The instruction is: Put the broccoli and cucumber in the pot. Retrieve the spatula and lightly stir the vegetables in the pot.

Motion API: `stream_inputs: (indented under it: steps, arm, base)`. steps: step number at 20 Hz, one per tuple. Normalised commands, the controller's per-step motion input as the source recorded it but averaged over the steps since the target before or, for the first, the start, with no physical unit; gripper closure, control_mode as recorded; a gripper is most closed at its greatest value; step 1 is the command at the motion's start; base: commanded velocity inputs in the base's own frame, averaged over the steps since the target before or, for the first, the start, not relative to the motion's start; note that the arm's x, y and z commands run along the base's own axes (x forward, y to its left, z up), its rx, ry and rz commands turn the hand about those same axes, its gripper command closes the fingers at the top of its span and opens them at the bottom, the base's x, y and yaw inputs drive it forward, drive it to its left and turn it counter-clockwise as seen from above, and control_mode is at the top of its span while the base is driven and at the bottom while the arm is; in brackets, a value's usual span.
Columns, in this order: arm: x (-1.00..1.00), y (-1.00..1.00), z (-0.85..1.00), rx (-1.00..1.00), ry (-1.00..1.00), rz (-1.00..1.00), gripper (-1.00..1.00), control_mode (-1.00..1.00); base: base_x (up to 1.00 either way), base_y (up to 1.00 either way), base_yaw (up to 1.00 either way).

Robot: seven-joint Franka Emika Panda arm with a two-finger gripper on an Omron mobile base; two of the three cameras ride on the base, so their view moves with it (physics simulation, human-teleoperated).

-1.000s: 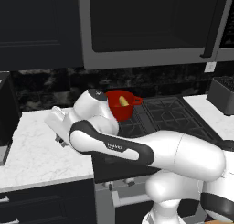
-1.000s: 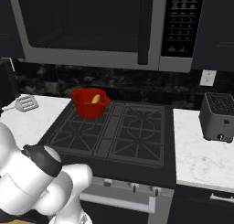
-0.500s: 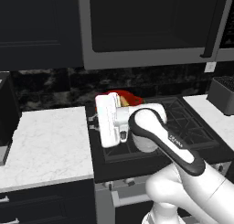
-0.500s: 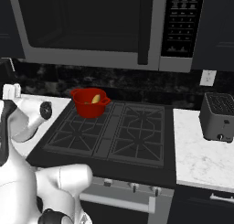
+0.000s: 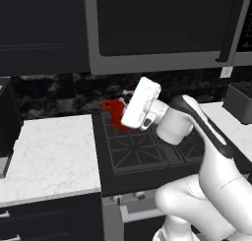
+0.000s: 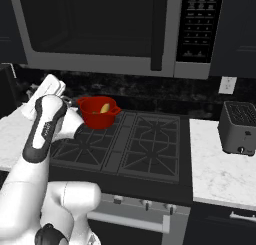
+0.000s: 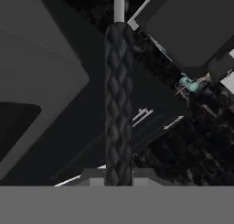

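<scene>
- We see the pot (image 6: 100,112) standing on the back left burner of the stove (image 6: 142,149), with the cucumber (image 6: 104,108) lying inside it. We cannot make out the broccoli in the pot.
- The spatula (image 7: 118,90) is in the end effector (image 7: 118,176), which is clenched on the black handle. The handle runs straight out from the fingers, and a pale strip of the metal head shows at its far end.
- From the left base camera, the hand sits just in front of the pot and tilted, hiding part of it.
- Risk, as we judge it: the hand is close to the pot, so a swing that is too low could knock the rim and push the pot across the burner.
- The grip is far down the thin handle. A hard press on the pot floor could twist the spatula in the fingers or lever it out.
- A stir that is too strong could flick the small cucumber over the pot wall onto the stove.
- The microwave (image 6: 100,29) hangs above the pot, so a high lift of the hand could strike it.
</scene>
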Motion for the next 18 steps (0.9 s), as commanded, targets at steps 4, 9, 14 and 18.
stream_inputs:
  steps: [4,9,14,18]
  arm:
    - [0.97,-0.71,-0.01,0.21,0.24,-0.01,1.00,-1.00]
    - [0.84,-0.40,-0.01,0.05,0.07,0.00,1.00,-1.00]
    - [0.12,-0.65,-0.12,0.27,0.00,0.00,1.00,-1.00]
    - [0.21,-0.71,-0.03,0.40,0.00,0.00,1.00,-1.00]
  base:
    - [0.00,0.00,0.00]
    - [0.00,0.00,0.00]
    - [0.00,0.00,0.00]
    - [0.00,0.00,0.00]
